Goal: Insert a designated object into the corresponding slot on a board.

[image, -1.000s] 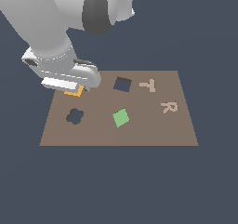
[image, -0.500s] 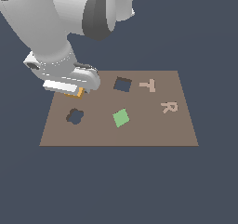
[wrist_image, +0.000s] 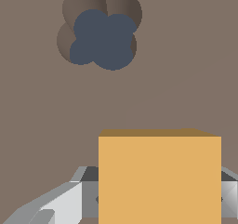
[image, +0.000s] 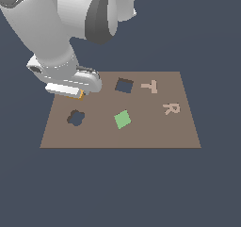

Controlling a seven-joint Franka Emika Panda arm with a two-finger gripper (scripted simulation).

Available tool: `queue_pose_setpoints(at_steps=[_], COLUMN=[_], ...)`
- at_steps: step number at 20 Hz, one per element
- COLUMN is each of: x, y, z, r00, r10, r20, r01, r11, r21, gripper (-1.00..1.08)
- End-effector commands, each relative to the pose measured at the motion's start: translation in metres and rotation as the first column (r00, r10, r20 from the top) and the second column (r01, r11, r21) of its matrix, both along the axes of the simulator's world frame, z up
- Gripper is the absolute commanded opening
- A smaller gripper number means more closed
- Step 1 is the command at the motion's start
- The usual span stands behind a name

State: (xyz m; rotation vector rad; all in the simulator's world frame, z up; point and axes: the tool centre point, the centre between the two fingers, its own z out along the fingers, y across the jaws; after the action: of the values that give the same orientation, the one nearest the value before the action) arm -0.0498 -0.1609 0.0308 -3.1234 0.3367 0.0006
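White robot hand (image: 75, 92) grips flat orange square block (wrist_image: 159, 174), apparently just above large brown rectangular board (image: 155, 132), w/ dark square slot (image: 124, 85) well apart.

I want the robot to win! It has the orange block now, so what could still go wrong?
1. The block sits between the tool's fingers near the clover hole, far from the square slot. It might slip on the way there.
2. The slot looks barely bigger than the block, so a small twist could make it catch on the board's edge.
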Motion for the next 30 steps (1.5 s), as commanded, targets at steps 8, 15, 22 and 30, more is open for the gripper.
queue_pose_setpoints(at_steps=[8,15,22,30], x=[0.000,-0.006,-0.019,-0.037], y=[0.000,0.004,0.013,0.033], z=[0.000,0.000,0.001,0.003], r00=[1.000,0.998,0.983,0.919], r10=[-0.003,-0.059,-0.184,-0.395], r20=[0.000,0.000,0.000,0.000], r01=[0.003,0.059,0.184,0.395], r11=[1.000,0.998,0.983,0.919], r21=[0.000,0.000,0.000,0.000], gripper=[-1.00,-1.00,-1.00,-1.00])
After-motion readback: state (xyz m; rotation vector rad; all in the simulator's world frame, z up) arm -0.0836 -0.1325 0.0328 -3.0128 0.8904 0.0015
